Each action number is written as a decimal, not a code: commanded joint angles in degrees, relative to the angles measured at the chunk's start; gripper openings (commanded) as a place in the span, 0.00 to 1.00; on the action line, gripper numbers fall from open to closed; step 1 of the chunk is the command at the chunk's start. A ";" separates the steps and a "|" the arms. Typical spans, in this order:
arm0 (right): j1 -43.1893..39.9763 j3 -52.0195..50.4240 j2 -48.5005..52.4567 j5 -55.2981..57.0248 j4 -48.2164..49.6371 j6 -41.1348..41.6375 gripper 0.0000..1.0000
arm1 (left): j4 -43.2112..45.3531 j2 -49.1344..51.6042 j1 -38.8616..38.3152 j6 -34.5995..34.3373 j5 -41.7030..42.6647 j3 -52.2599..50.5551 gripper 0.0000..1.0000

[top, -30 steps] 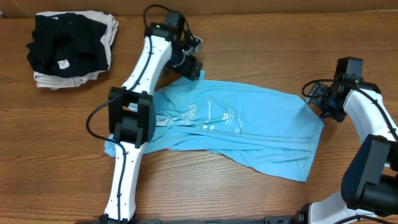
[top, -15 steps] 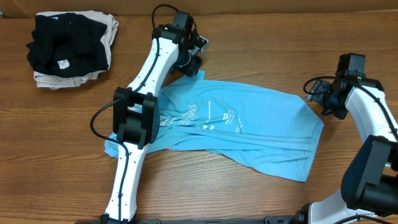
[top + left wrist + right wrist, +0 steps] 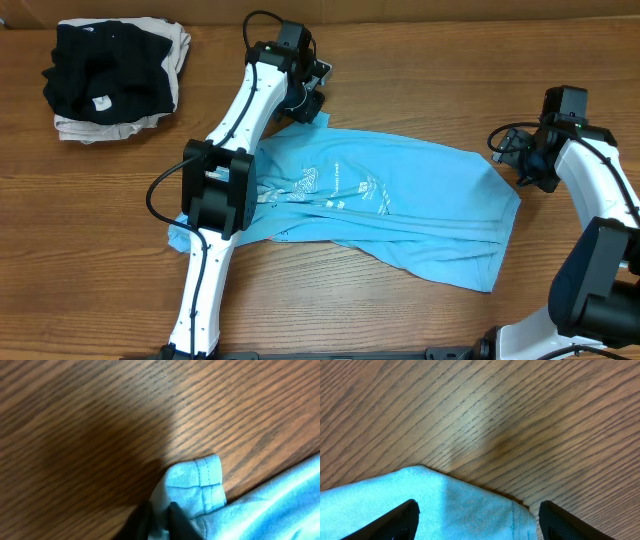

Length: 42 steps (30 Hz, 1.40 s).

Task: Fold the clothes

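The clothes, a light sky-blue T-shirt (image 3: 400,200) with small white print, lie spread across the middle of the wooden table. My left gripper (image 3: 308,108) is at the shirt's far left corner. In the left wrist view its two black fingers (image 3: 159,517) are pinched together on a hemmed corner of the shirt (image 3: 197,482). My right gripper (image 3: 515,160) hovers at the shirt's far right corner. In the right wrist view it stands open (image 3: 477,520), its fingertips (image 3: 395,520) wide apart on either side of the blue corner (image 3: 445,505), nothing gripped.
A black garment with a white tag (image 3: 105,70) lies on a folded beige garment (image 3: 178,50) at the far left corner of the table. Bare wood (image 3: 450,80) lies beyond the shirt.
The left gripper's jaws have closed onto the shirt's far left corner after shifting slightly right. The right arm has barely moved and stays open.
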 commanded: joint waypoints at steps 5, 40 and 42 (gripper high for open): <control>-0.02 1.42 0.15 -0.02 0.24 0.20 0.80 | -0.37 0.37 0.11 -0.72 2.47 -0.48 0.04; -0.02 1.42 0.15 -1.55 -0.31 0.17 0.80 | -34.67 -0.09 -0.35 -13.49 -4.02 27.74 0.04; -0.02 1.42 0.15 -1.55 -0.46 0.17 0.80 | -34.67 -0.07 -0.33 -15.26 -4.07 25.92 0.04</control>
